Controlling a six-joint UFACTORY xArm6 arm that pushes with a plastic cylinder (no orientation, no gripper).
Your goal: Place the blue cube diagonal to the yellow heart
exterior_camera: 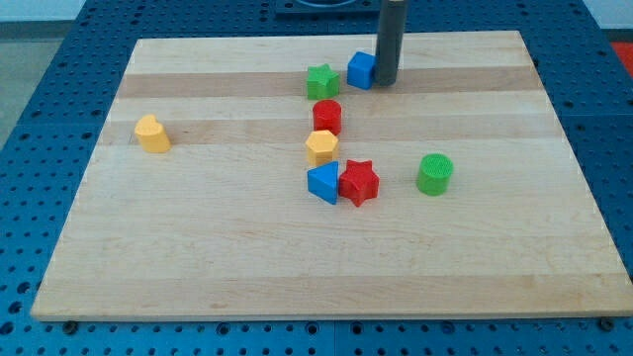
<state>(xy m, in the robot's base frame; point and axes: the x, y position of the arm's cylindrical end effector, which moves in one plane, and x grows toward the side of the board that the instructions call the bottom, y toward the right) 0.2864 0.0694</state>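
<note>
The blue cube (361, 70) sits near the view's top edge of the pale wooden board (198, 247), a little right of centre. It is a small glossy block with flat faces and crisp edges; being a cube it has no long axis, and it stands slightly turned so that one corner faces the view's bottom left. My tip (385, 82), the lower end of a smooth dark cylindrical rod, stands just beside the cube's right face, apparently touching it. The rod has no fingers to open or close and holds nothing.

The board is light, grained timber with darker bands running across it, and it lies on a blue perforated table (30, 148).

Just left of the cube stands a green star (321, 81), very near it. Below that, a column runs down the middle: a red cylinder (327, 116), then a yellow block (321, 147) with angled sides, close beneath it. Under these a blue triangular block (323, 183) touches a red star (358, 182) on its right. A green cylinder (434, 173) stands alone farther right. The yellow heart (152, 133) lies well apart at the view's left, with open board around it; the green star stands between it and the cube.
</note>
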